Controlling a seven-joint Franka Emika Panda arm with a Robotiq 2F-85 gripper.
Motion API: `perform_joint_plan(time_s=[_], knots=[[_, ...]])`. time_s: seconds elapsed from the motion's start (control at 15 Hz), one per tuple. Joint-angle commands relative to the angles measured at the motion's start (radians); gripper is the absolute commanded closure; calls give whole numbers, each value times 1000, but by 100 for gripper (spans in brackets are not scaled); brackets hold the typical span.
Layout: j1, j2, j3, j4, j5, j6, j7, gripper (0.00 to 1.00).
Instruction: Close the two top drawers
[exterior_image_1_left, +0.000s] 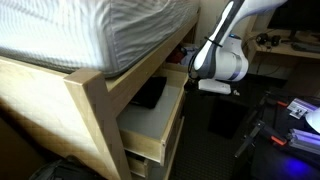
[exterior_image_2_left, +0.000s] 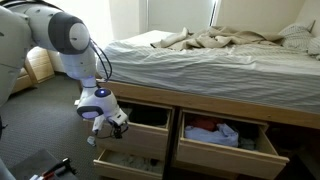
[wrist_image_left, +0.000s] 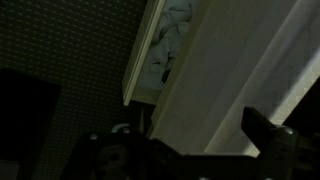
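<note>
In an exterior view both top drawers under the bed stand pulled out. The narrower left top drawer (exterior_image_2_left: 143, 138) has a plain pale wood front. The wider right top drawer (exterior_image_2_left: 228, 155) shows blue and red clothes inside. My gripper (exterior_image_2_left: 116, 124) hangs at the outer left corner of the left drawer's front; I cannot tell whether it touches. In an exterior view from the side the gripper (exterior_image_1_left: 195, 93) is next to the open drawer (exterior_image_1_left: 150, 122). In the wrist view the fingers (wrist_image_left: 190, 150) are spread apart with pale wood (wrist_image_left: 215, 80) close in front and nothing between them.
A lower drawer (exterior_image_2_left: 128, 162) under the left one is also pulled out. The mattress (exterior_image_2_left: 200, 60) with rumpled sheets overhangs the frame. A bed post (exterior_image_1_left: 95, 125) stands near the camera. Dark carpet, cables and gear (exterior_image_1_left: 290, 110) lie beside the bed.
</note>
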Motion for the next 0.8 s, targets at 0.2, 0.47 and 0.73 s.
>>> perform_joint_plan(time_s=[0.2,0.47,0.73], knots=[[-7,-29,5,-30,43,52,37,0],[-35,-48,-6,-15,-3,63,52,0],[-195,-20,-67,125,-141,-131,18,0]])
